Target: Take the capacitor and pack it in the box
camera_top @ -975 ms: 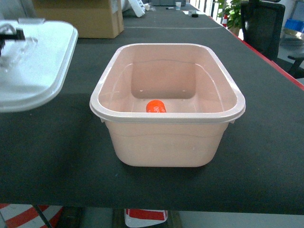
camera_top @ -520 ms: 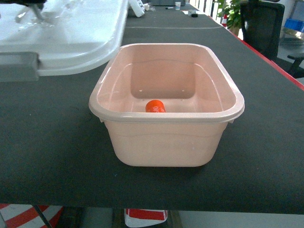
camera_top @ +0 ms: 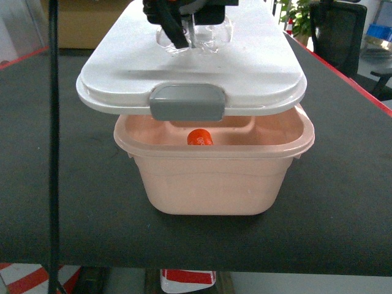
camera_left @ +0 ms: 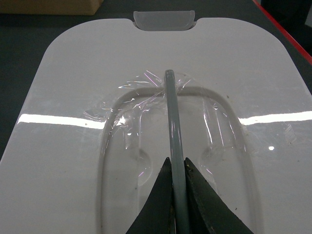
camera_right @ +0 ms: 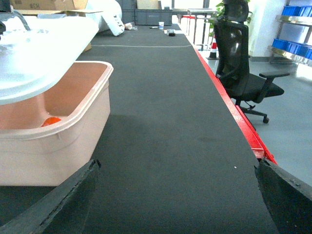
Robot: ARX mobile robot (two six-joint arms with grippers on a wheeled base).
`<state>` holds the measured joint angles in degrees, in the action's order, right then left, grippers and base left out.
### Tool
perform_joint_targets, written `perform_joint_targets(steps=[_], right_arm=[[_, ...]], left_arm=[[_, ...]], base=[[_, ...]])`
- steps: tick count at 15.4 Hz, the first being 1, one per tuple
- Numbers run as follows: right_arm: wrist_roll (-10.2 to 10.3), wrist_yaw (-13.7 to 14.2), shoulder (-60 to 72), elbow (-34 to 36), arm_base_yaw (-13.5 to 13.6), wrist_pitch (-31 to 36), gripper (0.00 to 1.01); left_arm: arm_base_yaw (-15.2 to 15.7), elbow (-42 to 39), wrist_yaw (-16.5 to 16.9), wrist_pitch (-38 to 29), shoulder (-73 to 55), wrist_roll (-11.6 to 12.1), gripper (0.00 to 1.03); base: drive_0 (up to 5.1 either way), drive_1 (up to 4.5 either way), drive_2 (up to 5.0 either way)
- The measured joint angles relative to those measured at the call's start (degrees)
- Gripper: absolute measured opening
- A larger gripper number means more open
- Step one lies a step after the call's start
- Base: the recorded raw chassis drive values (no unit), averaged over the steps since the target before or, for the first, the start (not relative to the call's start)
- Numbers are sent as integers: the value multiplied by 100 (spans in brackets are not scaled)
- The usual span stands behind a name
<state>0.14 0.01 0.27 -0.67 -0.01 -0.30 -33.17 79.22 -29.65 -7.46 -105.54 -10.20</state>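
The pale pink box (camera_top: 211, 177) stands on the black table with an orange capacitor (camera_top: 199, 138) lying on its floor. Just above the box's rim hovers the white lid (camera_top: 122, 79), its grey latch (camera_top: 186, 101) facing me. My left gripper (camera_top: 184, 27) holds the lid from above. In the left wrist view that gripper (camera_left: 176, 165) is shut on the upright clear handle (camera_left: 171, 107) of the lid (camera_left: 63, 97). My right gripper (camera_right: 176, 165) is open over bare table, right of the box (camera_right: 73, 126); the capacitor (camera_right: 50, 121) shows under the lid (camera_right: 44, 53).
A brown cardboard carton (camera_top: 79, 27) stands behind the lid at the far left. A black cable (camera_top: 54, 153) hangs down the left of the head view. The table's red edge (camera_right: 229, 107) runs along the right, with an office chair (camera_right: 239, 58) beyond it.
The lid has travelled from the left side to directly above the box, and now covers most of its opening. The box and capacitor have not moved.
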Motion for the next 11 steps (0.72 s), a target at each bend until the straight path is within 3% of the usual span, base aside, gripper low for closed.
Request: perform_joint_targets(steps=[7,11], right_arm=[[0,0,0,0,0,2,98],[0,0,0,0,0,0,98]], left_arm=[[-63,662,-48,369,-962,-448,2],[-68,730,26,407,-1047,-481,2]], base=[[0,0,0],[0,0,0]])
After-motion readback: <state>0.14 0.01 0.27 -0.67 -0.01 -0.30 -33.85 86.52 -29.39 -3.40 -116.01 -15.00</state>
